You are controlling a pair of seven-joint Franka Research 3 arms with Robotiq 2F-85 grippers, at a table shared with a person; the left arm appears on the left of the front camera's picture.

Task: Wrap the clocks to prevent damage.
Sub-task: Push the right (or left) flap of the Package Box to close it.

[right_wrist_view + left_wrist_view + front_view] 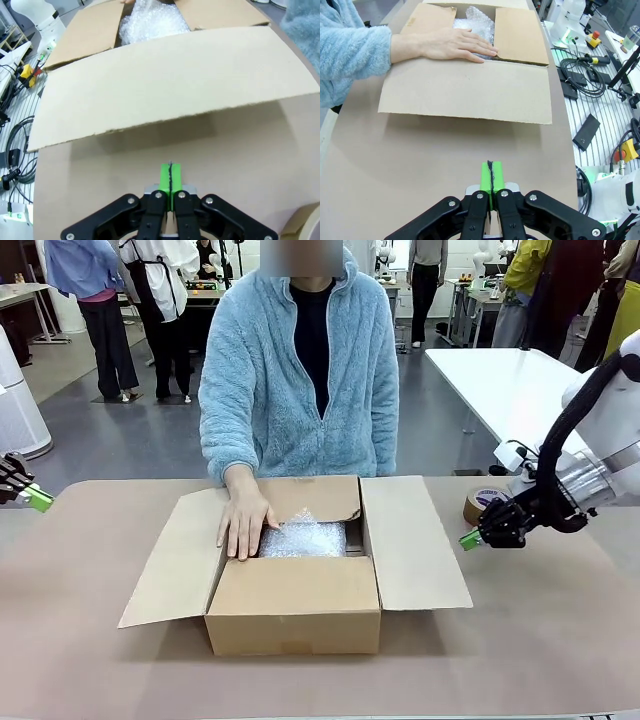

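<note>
In the front view, the clocks [305,538], bundled in bubble wrap, are seen inside the box [295,610], touched at one edge by the person's hand [243,525], probably to settle them. The left gripper [38,500] is parked and the right gripper [470,538] moving, either side of the box, leaving it free. In the left wrist view, then the right, each pair of jaws is shown together and empty, facing a box flap.

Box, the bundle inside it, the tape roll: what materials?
Box: brown cardboard, matte, raw-cut flap edges.
Bundle: translucent plastic bubble wrap, glossy, bubbles glinting; contents hidden.
Tape roll: brown, probably packing tape; too small to be sure.
</note>
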